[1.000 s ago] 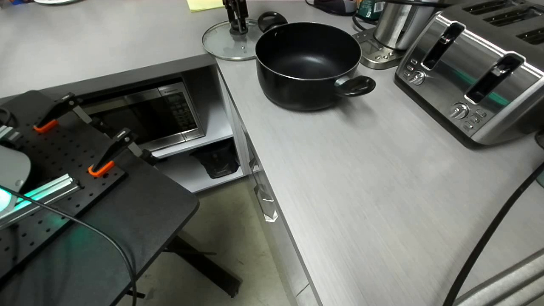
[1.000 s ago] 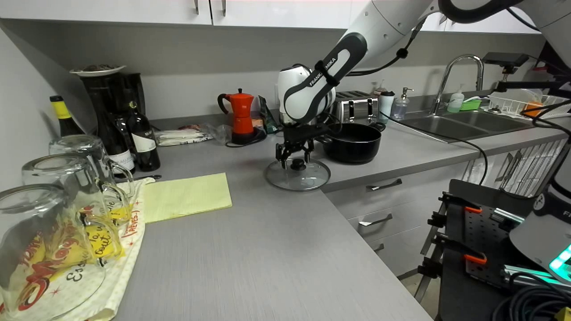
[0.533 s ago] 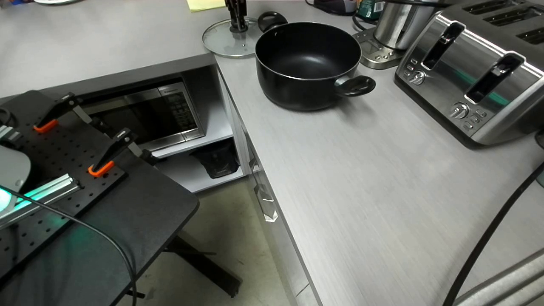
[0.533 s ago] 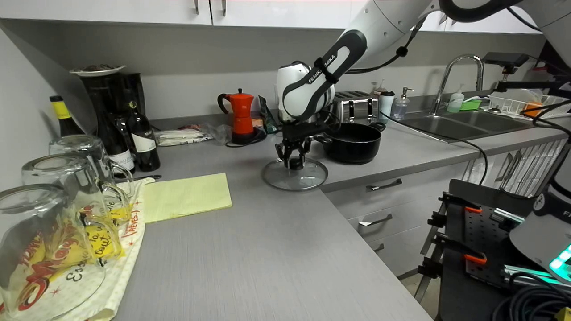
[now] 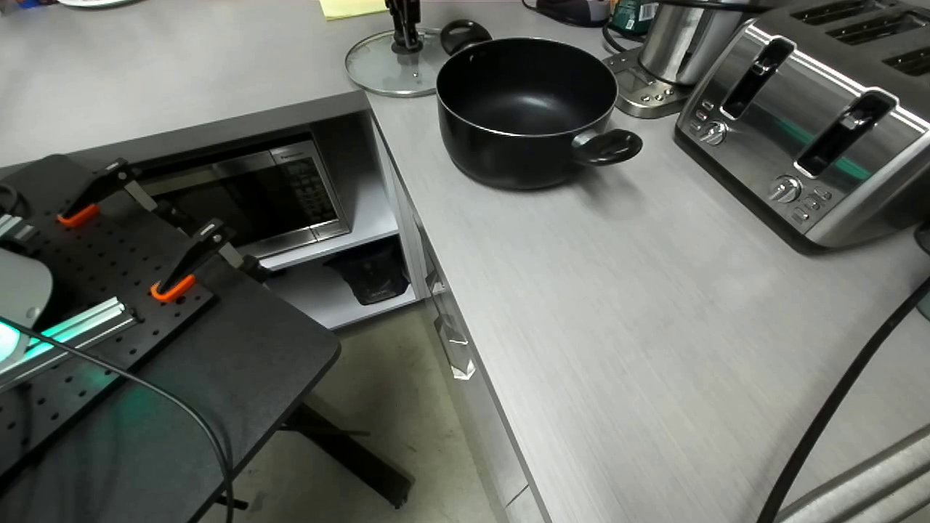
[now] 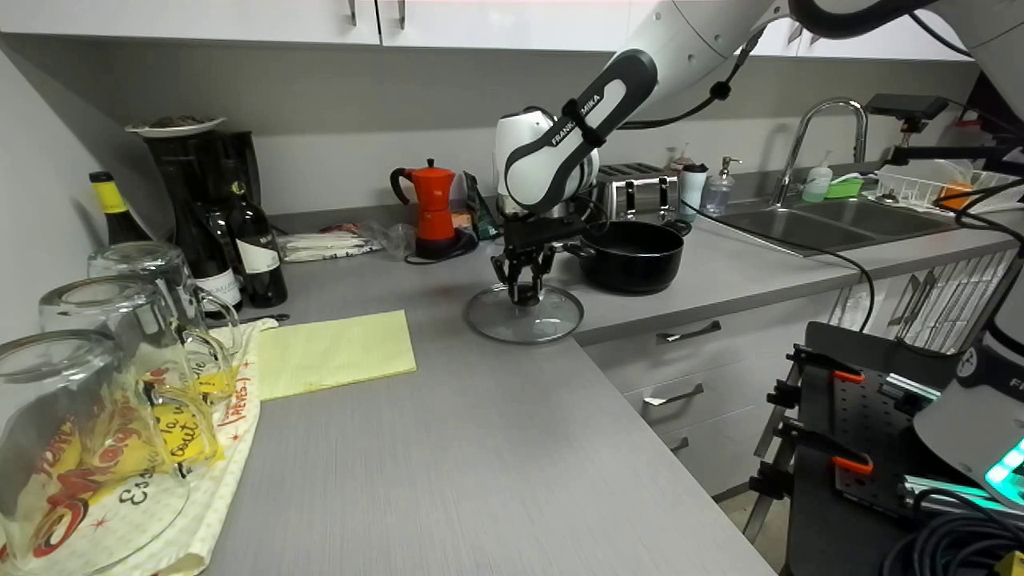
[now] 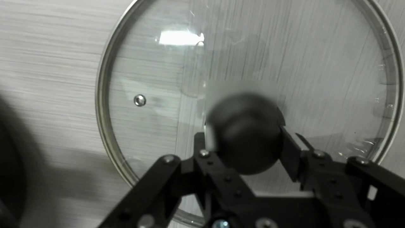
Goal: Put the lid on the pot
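Observation:
The lid point(image 7: 158, 126), clear glass with a metal rim and a dark knob point(image 7: 253, 136), lies level at the counter's inner corner. My gripper point(image 7: 248, 142) is shut on that knob, a finger at either side. In an exterior view the fingers come down from above onto the middle of the lid point(image 6: 500, 322); whether its rim touches the counter I cannot tell. Just beside the lid stands the black pot point(image 5: 523, 156), uncovered and with nothing seen inside. One pot handle point(image 5: 465, 35) points toward the lid, the opposite one point(image 5: 609, 147) away from it.
A silver toaster point(image 5: 814, 145) and a steel container point(image 5: 672, 43) stand past the pot. On the counter are a red moka pot point(image 6: 434, 204), a yellow cloth point(image 6: 336, 352), wine bottles point(image 6: 256, 248) and glass mugs point(image 6: 72, 416). The counter's front edge point(image 5: 407, 196) runs close to pot and lid.
The gripper's fingers have come together on the lid's knob. In the exterior views, the lid and gripper have shifted slightly, a little to the left in one of them. The pot has stayed put.

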{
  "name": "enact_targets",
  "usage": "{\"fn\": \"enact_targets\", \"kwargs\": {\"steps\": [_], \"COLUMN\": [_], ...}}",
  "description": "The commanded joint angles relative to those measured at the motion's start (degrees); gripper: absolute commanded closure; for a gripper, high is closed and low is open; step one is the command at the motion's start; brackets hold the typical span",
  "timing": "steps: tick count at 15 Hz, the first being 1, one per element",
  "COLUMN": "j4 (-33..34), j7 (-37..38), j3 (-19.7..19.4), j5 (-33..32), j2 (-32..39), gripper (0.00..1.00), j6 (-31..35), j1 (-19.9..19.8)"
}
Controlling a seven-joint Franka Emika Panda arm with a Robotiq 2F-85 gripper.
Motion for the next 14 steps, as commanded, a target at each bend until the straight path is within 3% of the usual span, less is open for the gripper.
{"fn": "enact_targets", "kwargs": {"steps": [1, 14], "j4": [-5.79, -25.82], "j7": [-3.31, -8.79], "j3": [0.58, 0.28], "j5": [1.53, 0.36], "j2": [-6.30, -31.84], "gripper": [0.75, 0.75], "j6": [1.33, 2.66], "j1": [0.40, -1.91]}}
